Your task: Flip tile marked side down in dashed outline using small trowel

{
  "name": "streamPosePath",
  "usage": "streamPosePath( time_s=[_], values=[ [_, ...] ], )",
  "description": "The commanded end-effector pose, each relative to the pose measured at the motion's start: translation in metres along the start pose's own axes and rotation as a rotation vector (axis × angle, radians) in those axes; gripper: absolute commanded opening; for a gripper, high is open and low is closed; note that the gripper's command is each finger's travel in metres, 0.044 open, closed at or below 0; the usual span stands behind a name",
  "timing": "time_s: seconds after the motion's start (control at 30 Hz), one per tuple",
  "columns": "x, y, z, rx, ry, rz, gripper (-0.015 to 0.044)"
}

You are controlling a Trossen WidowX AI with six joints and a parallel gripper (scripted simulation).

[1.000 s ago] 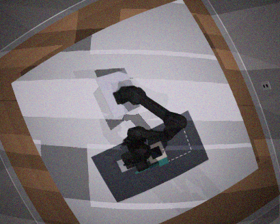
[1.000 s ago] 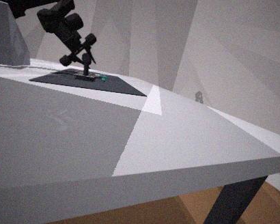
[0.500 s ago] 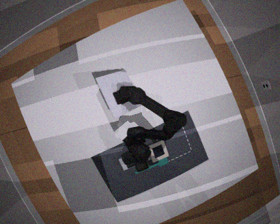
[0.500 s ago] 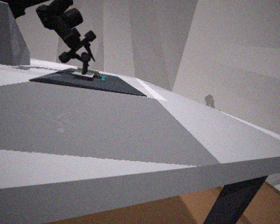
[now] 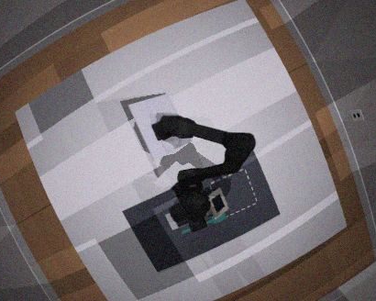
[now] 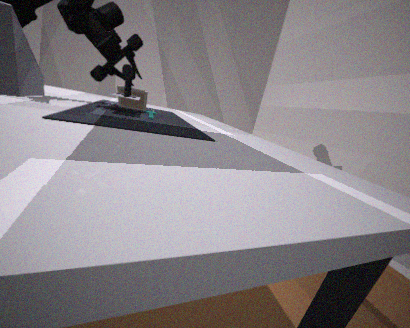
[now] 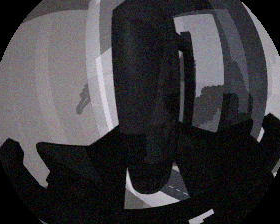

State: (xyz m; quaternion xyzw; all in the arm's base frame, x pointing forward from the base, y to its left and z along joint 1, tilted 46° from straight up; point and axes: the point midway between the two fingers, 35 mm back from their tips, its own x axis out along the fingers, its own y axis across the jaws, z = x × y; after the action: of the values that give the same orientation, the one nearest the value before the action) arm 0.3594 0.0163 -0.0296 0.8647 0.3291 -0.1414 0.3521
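Observation:
My gripper (image 5: 194, 213) (image 6: 128, 89) (image 7: 145, 123) is shut on the dark trowel (image 7: 143, 65), low over the mat (image 5: 265, 202) (image 6: 179, 130). In the wrist view the trowel's thick handle stands between the fingers; its blade is hidden. The cream tile with a dark square on its upper side (image 5: 218, 203) is beside the gripper, towards the dashed outline (image 5: 253, 188). In the exterior view the tile (image 6: 134, 101) is tipped up steeply, showing a plain beige face. The arm hides whether the blade touches it. The outline lies beyond the tile on the mat.
Teal strips (image 5: 219, 218) (image 6: 151, 114) lie along the tile's lower side in the top view. A pale piece (image 5: 172, 221) shows beside the gripper, partly hidden. The arm's base (image 5: 167, 127) stands behind the mat on the white table (image 5: 300, 183) (image 6: 187, 210). Shadows cross both surfaces.

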Motion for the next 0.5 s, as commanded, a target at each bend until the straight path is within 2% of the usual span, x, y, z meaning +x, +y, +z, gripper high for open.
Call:
streamPosePath(
  time_s=[0.0,0.47],
  values=[
    [-0.005,0.007,-0.01,-0.002,0.0,0.012,0.0],
    [-0.006,0.007,-0.061,0.001,0.002,0.012,0.0]
  ],
)
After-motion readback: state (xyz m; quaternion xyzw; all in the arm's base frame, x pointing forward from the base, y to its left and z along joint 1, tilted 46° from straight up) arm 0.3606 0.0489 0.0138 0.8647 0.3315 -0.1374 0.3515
